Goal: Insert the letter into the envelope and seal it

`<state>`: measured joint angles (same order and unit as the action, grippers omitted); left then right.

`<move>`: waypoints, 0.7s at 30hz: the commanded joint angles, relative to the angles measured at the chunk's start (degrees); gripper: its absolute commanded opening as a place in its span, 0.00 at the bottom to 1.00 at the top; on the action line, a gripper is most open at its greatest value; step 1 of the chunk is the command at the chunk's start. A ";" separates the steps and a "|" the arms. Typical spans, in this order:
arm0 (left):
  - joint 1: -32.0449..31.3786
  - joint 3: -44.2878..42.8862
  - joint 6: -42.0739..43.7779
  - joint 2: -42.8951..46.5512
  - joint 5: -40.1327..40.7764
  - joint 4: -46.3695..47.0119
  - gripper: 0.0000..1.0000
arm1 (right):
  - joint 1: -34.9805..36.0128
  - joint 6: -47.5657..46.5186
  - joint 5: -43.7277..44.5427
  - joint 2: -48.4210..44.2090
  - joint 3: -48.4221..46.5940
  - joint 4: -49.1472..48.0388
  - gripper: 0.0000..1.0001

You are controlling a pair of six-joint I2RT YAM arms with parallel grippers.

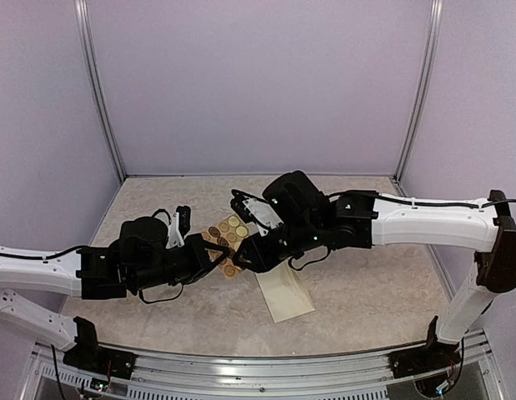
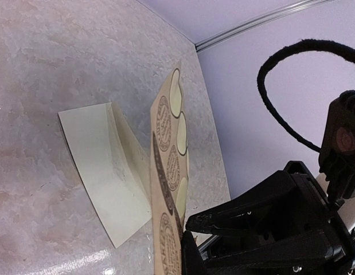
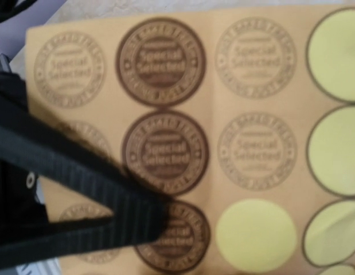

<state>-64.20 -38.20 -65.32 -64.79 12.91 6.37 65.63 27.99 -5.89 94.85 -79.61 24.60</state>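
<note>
Two end effectors meet low over the worktop point(image 1: 366, 275). Your left end effector point(image 1: 206, 255) is clamped on the tan sticker card point(image 1: 227, 237) and holds it up on edge. The card's round stickers point(image 3: 161, 62) read "Special Selected". The ring text around that is too blurred to read, and several circles are plain pale yellow. Your left end effector point(image 3: 159, 222) has its tips drawn together on a dark sticker in the bottom row; you cannot tell whether the sticker's edge is pinched. Further right, the cream envelope point(image 1: 284, 293) lies flat on the worktop, near both arms and untouched. Expect it to be light, thin and limp, quick to slide or crease. Pin one end flat and take it at the flap edge, not the middle.
</note>
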 commanded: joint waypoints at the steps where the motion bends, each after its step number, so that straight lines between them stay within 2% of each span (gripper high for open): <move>1: 0.31 -1.14 0.36 -0.22 -0.09 0.35 0.00 | 0.82 -0.48 2.07 1.08 -2.33 2.16 0.29; 11: 0.39 -0.83 0.37 -0.24 -0.09 0.31 0.00 | 0.81 -0.09 3.65 0.88 -2.57 3.30 0.26; 15: 0.47 -0.79 0.37 -0.31 -0.16 0.31 0.00 | 0.84 -0.21 2.95 0.86 -2.52 3.31 0.13; 21: 0.55 -0.67 0.27 -0.40 -0.19 0.40 0.00 | 0.81 -0.62 0.43 0.94 -2.11 2.12 0.02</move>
<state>-64.05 -38.20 -65.32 -64.82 12.91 6.37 65.65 27.83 -3.90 95.18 -80.75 26.94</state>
